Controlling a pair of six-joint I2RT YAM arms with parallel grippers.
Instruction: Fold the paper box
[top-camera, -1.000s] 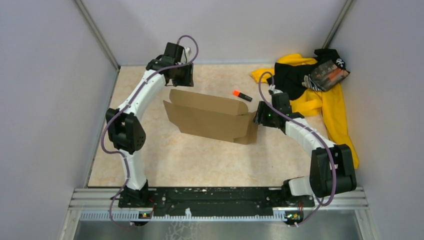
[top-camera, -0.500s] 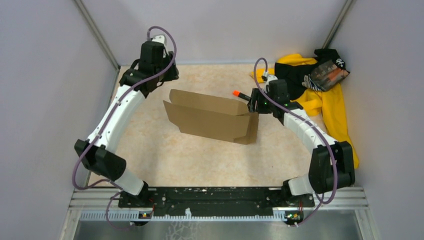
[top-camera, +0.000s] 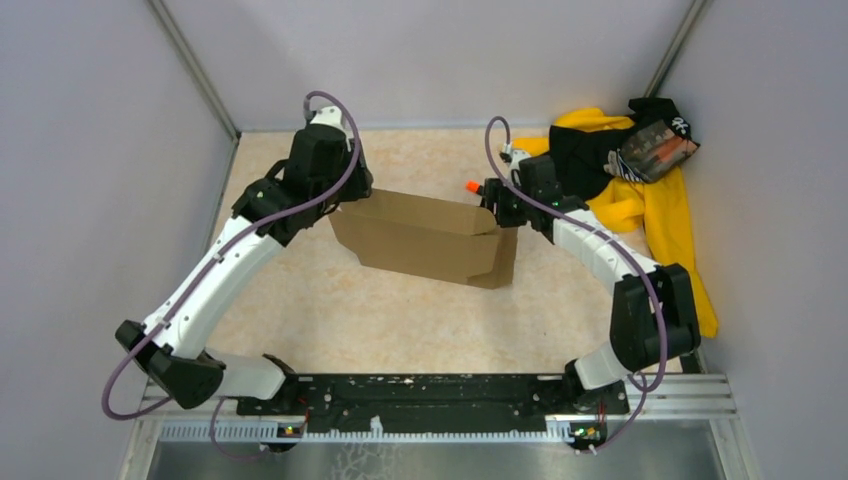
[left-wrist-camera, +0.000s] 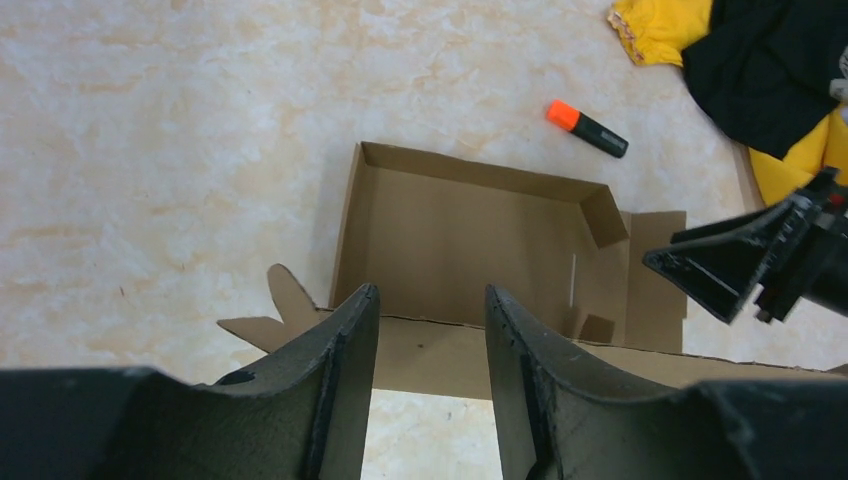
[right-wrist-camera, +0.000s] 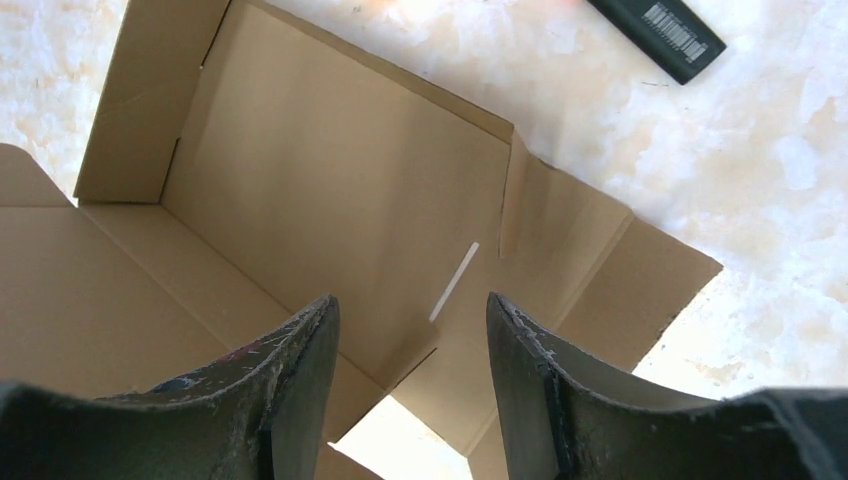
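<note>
The paper box (top-camera: 430, 240) is brown cardboard, half formed, lying on the table's middle with walls up and flaps loose. My left gripper (top-camera: 348, 198) hovers over its left end, open, nothing between the fingers. In the left wrist view the box (left-wrist-camera: 470, 230) shows its open inside beyond the left gripper (left-wrist-camera: 428, 300). My right gripper (top-camera: 497, 207) hangs over the box's right end, also open and empty. The right wrist view looks down past the right gripper (right-wrist-camera: 410, 310) at the box floor (right-wrist-camera: 330, 190) and a loose end flap (right-wrist-camera: 640, 290).
An orange-capped marker (top-camera: 471, 186) lies just behind the box, near the right gripper; it also shows in the left wrist view, marker (left-wrist-camera: 587, 129). A yellow-and-black clothing pile (top-camera: 640, 190) fills the back right corner. Grey walls enclose the table on three sides.
The left arm rose near the box's left end. The right gripper moved back and left, ending above the box's right end. The box stayed put.
</note>
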